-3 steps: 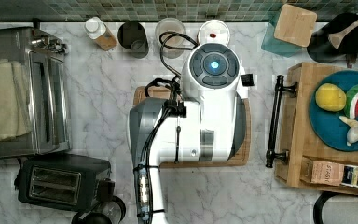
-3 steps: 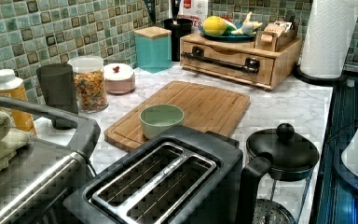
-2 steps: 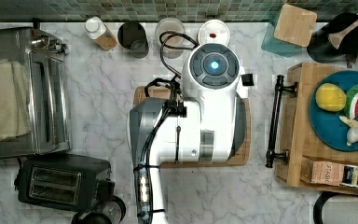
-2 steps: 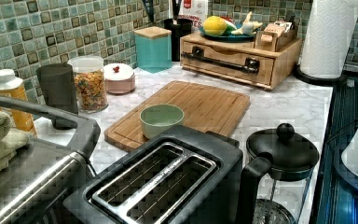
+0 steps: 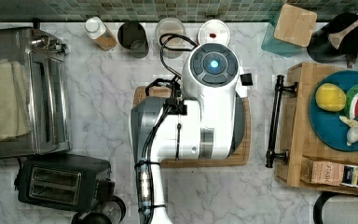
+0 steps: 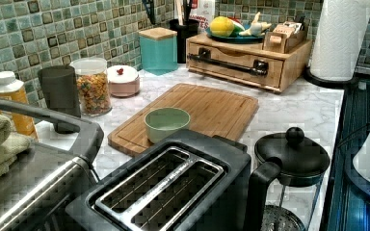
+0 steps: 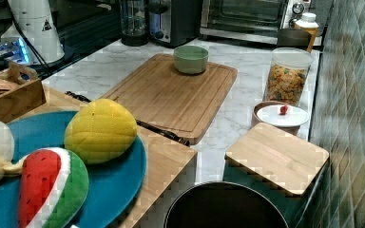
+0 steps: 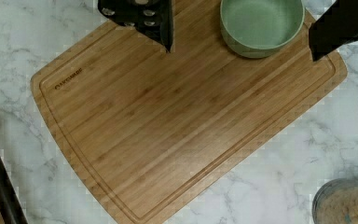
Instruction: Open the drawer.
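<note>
The gripper (image 8: 240, 39) hangs above the cutting board (image 8: 186, 116), its 2 black fingers (image 8: 142, 16) spread wide apart and holding nothing. In the wrist view a green bowl (image 8: 262, 24) sits on the board between the fingers and below them, untouched.

In the top view the white arm (image 5: 200, 116) fills the middle of the frame and covers most of the board.

The drawer (image 6: 243, 65) is pushed in flush with its bamboo box. In the left view it sits in the upper middle of the frame, its long black bar handle (image 6: 229, 62) running across the front. In the top view the handle (image 5: 275, 121) stands at the right of the frame, just beside the board's edge and apart from it.

On top of the box lies a blue plate (image 7: 119, 185) with toy fruit: a yellow piece (image 7: 100, 130) and a watermelon slice (image 7: 52, 187).

A toaster (image 6: 173, 187) and a glass coffee press (image 6: 289, 168) stand in the lower part of the left view.

A cereal jar (image 6: 92, 86) stands by the tiled wall at the left view's left.
</note>
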`<state>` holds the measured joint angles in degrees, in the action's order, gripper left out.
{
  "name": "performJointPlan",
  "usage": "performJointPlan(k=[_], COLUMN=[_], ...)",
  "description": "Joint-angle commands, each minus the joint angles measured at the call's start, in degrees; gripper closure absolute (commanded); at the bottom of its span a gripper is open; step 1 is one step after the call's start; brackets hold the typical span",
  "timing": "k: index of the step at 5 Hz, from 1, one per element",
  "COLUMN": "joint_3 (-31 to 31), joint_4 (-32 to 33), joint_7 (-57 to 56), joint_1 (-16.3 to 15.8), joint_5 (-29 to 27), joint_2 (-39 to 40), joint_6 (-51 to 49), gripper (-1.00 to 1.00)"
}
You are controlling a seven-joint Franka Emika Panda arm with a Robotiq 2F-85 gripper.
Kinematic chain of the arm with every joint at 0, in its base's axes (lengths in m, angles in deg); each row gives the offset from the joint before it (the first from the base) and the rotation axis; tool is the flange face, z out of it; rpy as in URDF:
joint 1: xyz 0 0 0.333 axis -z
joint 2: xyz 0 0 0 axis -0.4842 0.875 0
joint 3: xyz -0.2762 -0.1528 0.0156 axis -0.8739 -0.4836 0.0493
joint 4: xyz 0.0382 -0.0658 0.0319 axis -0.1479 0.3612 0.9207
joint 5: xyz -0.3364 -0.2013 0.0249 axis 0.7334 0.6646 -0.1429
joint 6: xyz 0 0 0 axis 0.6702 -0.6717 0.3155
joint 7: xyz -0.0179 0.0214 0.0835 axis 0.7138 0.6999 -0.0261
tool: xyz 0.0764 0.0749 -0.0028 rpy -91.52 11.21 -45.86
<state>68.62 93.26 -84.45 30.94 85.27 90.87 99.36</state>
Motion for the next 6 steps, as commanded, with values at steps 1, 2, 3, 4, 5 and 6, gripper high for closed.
performJointPlan(k=[1, 2, 3, 4, 5, 6], joint_3=[-3.7, -2.4, -5.9, -6.3, -6.6, -6.4], joint_4=[3.6, 2.3, 2.0, 2.9, 3.3, 5.5], joint_7=[-18.6, -27.3, -32.1, -32.9, -31.3, -29.1], joint_1=[4.7, 10.1, 9.4, 11.1, 10.8, 10.1], joint_5=[1.1, 2.4, 4.6, 6.2, 9.0, 11.2], joint_2=[-0.3, 1.7, 3.1, 3.5, 4.6, 4.6], joint_6=[7.0, 9.0, 11.8, 14.3, 15.2, 16.1], gripper=[-1.00, -1.00, -1.00, -1.00, -1.00, -1.00])
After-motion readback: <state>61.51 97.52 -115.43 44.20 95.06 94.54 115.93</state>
